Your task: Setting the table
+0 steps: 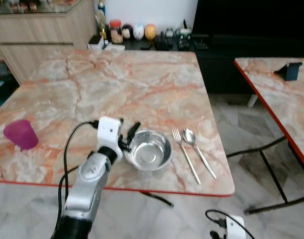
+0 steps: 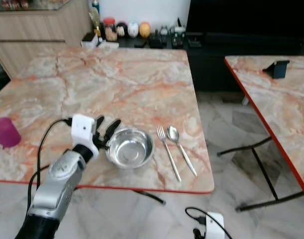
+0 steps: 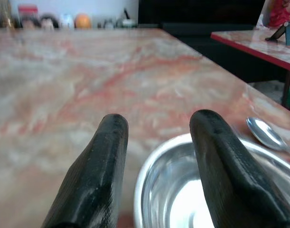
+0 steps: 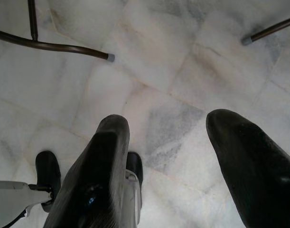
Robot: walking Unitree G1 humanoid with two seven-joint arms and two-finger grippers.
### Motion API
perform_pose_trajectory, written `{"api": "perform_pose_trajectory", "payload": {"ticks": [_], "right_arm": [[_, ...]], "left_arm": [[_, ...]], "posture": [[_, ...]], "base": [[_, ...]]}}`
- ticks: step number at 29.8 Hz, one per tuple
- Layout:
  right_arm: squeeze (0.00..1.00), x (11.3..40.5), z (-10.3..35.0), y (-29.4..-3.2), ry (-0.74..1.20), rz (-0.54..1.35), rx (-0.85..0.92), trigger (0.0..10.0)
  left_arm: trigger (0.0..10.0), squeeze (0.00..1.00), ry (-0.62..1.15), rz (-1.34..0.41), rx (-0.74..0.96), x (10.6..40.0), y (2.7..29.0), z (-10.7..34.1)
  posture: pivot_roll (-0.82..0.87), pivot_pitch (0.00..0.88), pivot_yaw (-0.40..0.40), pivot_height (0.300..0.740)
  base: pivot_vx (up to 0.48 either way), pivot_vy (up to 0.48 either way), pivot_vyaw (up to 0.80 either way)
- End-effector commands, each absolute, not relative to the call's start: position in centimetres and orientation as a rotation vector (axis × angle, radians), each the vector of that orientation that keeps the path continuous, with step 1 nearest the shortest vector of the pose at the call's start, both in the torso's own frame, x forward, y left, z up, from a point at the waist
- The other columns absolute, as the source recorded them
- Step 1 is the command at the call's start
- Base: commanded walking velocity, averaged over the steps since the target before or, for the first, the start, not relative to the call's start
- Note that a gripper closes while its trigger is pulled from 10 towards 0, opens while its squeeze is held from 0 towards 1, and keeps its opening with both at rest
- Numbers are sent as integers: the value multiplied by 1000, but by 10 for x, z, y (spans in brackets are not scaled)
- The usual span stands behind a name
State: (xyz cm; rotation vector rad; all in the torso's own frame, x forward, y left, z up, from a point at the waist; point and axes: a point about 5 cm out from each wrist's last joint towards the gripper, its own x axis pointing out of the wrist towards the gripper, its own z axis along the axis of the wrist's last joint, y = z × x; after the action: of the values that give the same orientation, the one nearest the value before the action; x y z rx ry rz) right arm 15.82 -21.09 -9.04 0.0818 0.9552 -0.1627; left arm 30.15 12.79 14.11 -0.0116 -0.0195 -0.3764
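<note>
One steel bowl (image 1: 149, 150), one fork (image 1: 185, 155), one spoon (image 1: 198, 151), one purple cup (image 1: 21, 134), two marble tables (image 1: 117, 84).

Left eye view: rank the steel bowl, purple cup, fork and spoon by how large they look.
1. Steel bowl
2. Purple cup
3. Fork and spoon: alike in length, too close to rank.
The left gripper, open, sits above the bowl's rim.

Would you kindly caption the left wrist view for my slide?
Open left tool above the steel bowl's rim on the marble table.
</note>
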Motion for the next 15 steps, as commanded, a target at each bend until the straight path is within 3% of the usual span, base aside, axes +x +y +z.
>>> {"api": "perform_pose_trajectory", "payload": {"ticks": [1,10,15], "right_arm": [[0,157,-91,-209,961,-162,92,10000],[0,156,-92,-209,965,-156,88,10000],[0,155,-92,-207,967,-162,95,10000]], "left_arm": [[10000,1000,14,-377,-19,298,136,144],[10000,1000,120,-354,-129,295,141,141],[10000,1000,219,-258,-243,304,142,138]], "posture": [[135,0,-34,740],[149,0,-27,740],[137,0,-15,740]], "base": [[0,0,0],[0,0,0],[0,0,0]]}}
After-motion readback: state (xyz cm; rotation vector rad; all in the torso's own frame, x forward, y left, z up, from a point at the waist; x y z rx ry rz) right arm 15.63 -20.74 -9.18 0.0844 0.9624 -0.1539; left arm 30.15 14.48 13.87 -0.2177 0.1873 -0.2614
